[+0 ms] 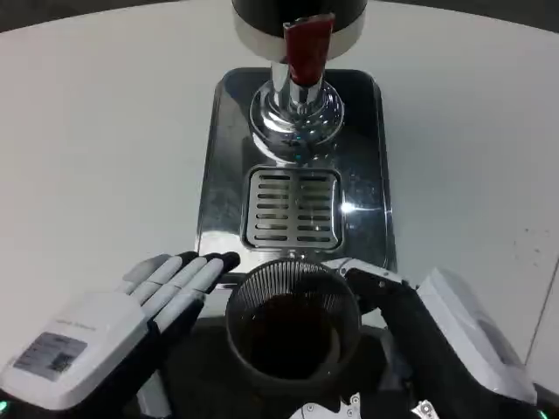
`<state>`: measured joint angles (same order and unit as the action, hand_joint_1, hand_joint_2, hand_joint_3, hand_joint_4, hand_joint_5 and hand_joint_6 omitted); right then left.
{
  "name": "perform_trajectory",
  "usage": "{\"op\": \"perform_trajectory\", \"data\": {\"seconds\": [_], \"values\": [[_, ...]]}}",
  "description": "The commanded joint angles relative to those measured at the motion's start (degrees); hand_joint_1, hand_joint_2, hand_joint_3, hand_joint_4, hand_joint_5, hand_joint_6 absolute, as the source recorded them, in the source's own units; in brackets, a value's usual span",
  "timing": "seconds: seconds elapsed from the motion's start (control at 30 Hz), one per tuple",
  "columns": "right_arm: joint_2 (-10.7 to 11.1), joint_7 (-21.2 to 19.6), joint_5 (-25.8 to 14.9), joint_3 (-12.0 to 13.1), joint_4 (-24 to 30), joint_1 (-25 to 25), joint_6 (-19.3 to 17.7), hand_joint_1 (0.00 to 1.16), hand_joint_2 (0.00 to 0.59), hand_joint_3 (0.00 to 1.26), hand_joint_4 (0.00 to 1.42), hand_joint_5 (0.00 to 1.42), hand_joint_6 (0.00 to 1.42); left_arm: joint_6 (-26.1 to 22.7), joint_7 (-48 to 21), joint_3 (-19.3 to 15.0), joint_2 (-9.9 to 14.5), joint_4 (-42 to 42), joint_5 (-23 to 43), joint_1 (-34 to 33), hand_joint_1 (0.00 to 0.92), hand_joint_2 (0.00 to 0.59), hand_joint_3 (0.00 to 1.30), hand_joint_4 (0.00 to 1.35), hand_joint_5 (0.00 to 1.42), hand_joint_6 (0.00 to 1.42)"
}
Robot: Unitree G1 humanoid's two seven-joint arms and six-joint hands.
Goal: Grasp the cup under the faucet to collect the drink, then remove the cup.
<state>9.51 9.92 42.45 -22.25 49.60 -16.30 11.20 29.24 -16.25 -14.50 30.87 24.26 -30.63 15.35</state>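
Observation:
A ribbed clear cup [293, 327] holding dark drink sits at the near edge of the picture, in front of the drip grille [293, 208]. My right hand [419, 349] wraps around the cup's right side and grips it. My left hand [153, 301] lies flat to the cup's left with fingers stretched toward the tray, holding nothing. The faucet [297, 83], with its red lever [306, 44], stands at the back of the tray, well behind the cup.
The shiny metal tray [223, 157] takes up the table's middle. White tabletop [96, 140] spreads to both sides. The dispenser's dark body [297, 13] rises at the top edge.

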Motion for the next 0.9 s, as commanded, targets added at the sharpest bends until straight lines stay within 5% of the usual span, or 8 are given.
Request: {"op": "perform_trajectory", "data": {"seconds": [0.03,0.9], "values": [[-0.50,-0.02,-0.57,-1.04,1.78,-0.79,-2.54,1.01,0.167,0.99,1.21,1.25,1.42,-0.38,0.53,0.65,0.35,1.28,-1.09,1.35,0.122,0.040,0.00,0.00,0.00,0.00],[-0.81,0.78,-0.45,-1.06,1.55,-0.23,-2.59,1.01,0.164,0.99,1.21,1.25,1.42,1.10,1.16,0.70,1.76,0.80,-1.53,1.47,0.146,0.041,0.00,0.00,0.00,0.00]]}}
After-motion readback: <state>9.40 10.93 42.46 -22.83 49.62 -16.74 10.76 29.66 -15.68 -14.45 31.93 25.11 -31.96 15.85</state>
